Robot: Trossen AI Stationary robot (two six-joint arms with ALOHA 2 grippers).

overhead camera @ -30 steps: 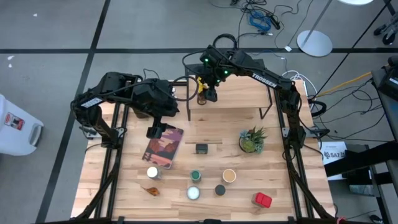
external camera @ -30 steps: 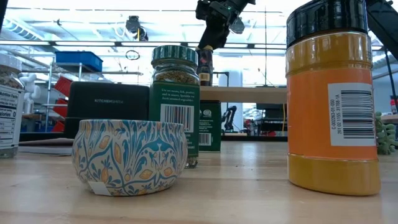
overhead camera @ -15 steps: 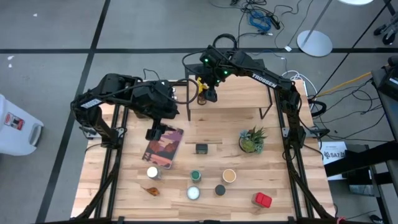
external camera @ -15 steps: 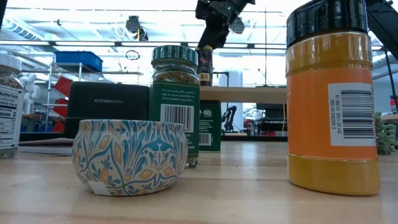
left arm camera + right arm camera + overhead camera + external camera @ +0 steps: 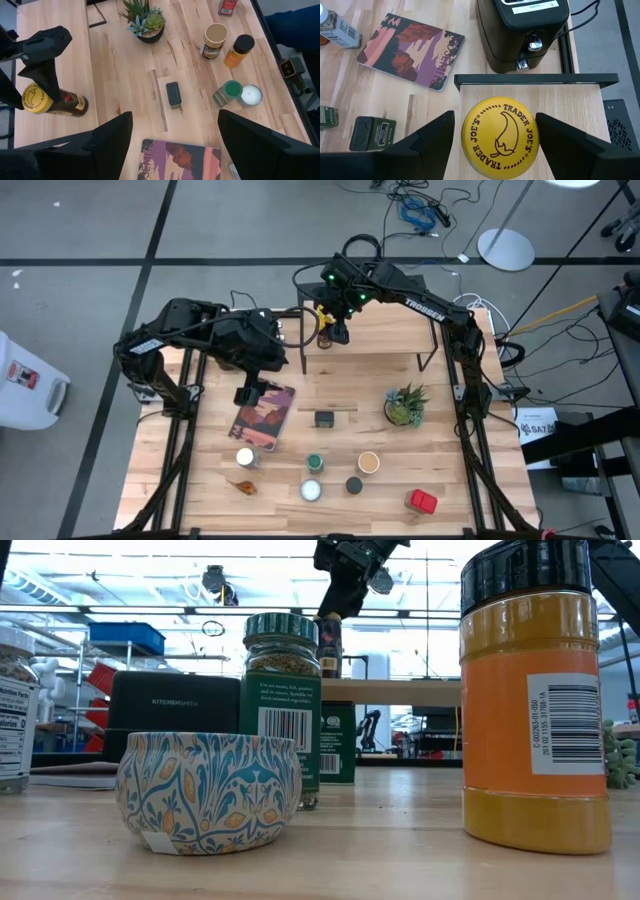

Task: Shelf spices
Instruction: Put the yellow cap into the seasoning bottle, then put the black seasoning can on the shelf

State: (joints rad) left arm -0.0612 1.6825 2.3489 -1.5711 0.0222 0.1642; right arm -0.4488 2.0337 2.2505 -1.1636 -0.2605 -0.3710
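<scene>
High view: right gripper (image 5: 333, 333) over the near-left end of the shelf (image 5: 385, 332), right above the yellow-topped jar (image 5: 324, 320); left gripper (image 5: 246, 393) over the book (image 5: 263, 416), beside the toaster (image 5: 226, 352); other spices on the table (image 5: 440, 470) in front, among them a red tin (image 5: 422, 501), a green-topped jar (image 5: 315, 464) and a tan-topped jar (image 5: 369, 463).

Low view: big orange jar (image 5: 537, 700) and flowered tin (image 5: 209, 790) up close; yellow-topped jar standing on the shelf far back, gripper just above it, touching or not hard to say.

Left wrist view: fingers (image 5: 262, 145) spread wide, holding nothing; plant (image 5: 145, 21) and small dark tin (image 5: 173, 94) ahead.

Right wrist view: fingers (image 5: 427, 136) wide on both sides of the yellow lid, apart from it.
</scene>
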